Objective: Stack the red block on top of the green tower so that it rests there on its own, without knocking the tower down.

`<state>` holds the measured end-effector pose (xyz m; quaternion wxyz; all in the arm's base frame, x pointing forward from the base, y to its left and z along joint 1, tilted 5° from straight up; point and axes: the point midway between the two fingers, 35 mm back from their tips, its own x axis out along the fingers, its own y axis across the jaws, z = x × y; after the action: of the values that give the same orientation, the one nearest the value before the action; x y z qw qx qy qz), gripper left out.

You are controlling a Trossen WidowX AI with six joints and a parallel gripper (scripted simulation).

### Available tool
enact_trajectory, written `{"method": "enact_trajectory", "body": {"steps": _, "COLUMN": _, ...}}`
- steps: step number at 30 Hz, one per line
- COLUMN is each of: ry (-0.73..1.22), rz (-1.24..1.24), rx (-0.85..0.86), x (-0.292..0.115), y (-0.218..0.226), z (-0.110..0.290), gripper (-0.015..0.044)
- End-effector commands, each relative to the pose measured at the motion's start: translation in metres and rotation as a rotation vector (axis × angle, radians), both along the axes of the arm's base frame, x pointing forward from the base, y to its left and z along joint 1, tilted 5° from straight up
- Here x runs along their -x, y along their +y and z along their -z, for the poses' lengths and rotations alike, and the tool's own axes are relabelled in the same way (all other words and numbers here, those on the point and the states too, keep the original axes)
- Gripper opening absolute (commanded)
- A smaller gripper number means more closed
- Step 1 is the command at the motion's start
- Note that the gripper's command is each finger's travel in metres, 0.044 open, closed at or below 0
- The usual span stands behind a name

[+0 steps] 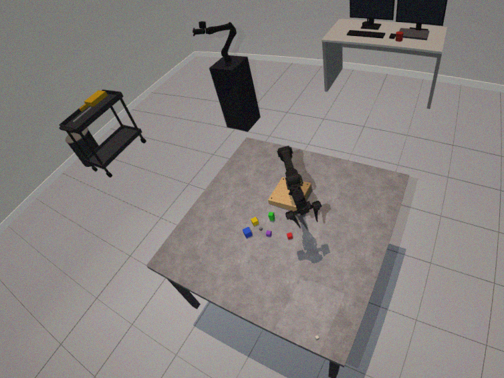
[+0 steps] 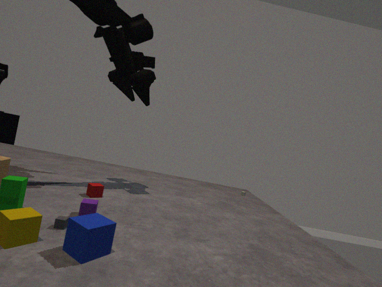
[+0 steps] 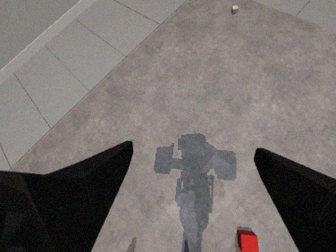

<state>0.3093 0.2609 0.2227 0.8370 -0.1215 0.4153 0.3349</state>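
The small red block [image 1: 289, 235] [image 2: 94, 189] [image 3: 247, 239] lies on the grey table [image 1: 252, 292], apart from the other blocks. The green tower [image 1: 271, 216] [image 2: 12, 191] stands upright near the arm's wooden base [image 1: 281, 193]. My gripper [image 1: 303, 213] [image 2: 138, 97] [image 3: 192, 150] is open and empty. It hangs high above the table, a little beyond and to the right of the red block in the top view. In the wrist view the red block sits at the bottom edge, right of the middle, next to the gripper's shadow.
A yellow block [image 1: 255, 221] [image 2: 18, 226], a blue block [image 1: 246, 232] [image 2: 88, 236], a purple block [image 1: 268, 233] [image 2: 88, 206] and a tiny grey block [image 1: 260, 228] [image 2: 61, 221] lie left of the red block. A tiny white cube [image 1: 317, 337] [image 2: 242, 192] [image 3: 234, 8] sits near a table corner.
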Motion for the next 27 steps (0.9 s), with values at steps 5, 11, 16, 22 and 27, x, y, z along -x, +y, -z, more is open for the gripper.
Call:
{"method": "enact_trajectory", "body": {"steps": 5, "ry": 0.274, "rz": 0.016, "rx": 0.428, "x": -0.001, "y": -0.096, "z": 0.119, "gripper": 0.0440}}
{"method": "enact_trajectory", "body": {"steps": 11, "ry": 0.426, "rz": -0.012, "rx": 0.579, "x": 0.012, "y": -0.149, "z": 0.155, "gripper": 0.0440}}
{"method": "enact_trajectory", "body": {"steps": 16, "ry": 0.429, "rz": -0.013, "rx": 0.582, "x": 0.012, "y": -0.150, "z": 0.155, "gripper": 0.0440}}
{"method": "enact_trajectory", "body": {"steps": 22, "ry": 0.429, "rz": -0.013, "rx": 0.582, "x": 0.010, "y": -0.152, "z": 0.181, "gripper": 0.0440}}
{"method": "enact_trajectory", "body": {"steps": 27, "ry": 0.429, "rz": -0.013, "rx": 0.582, "x": 0.012, "y": -0.152, "z": 0.199, "gripper": 0.0440}}
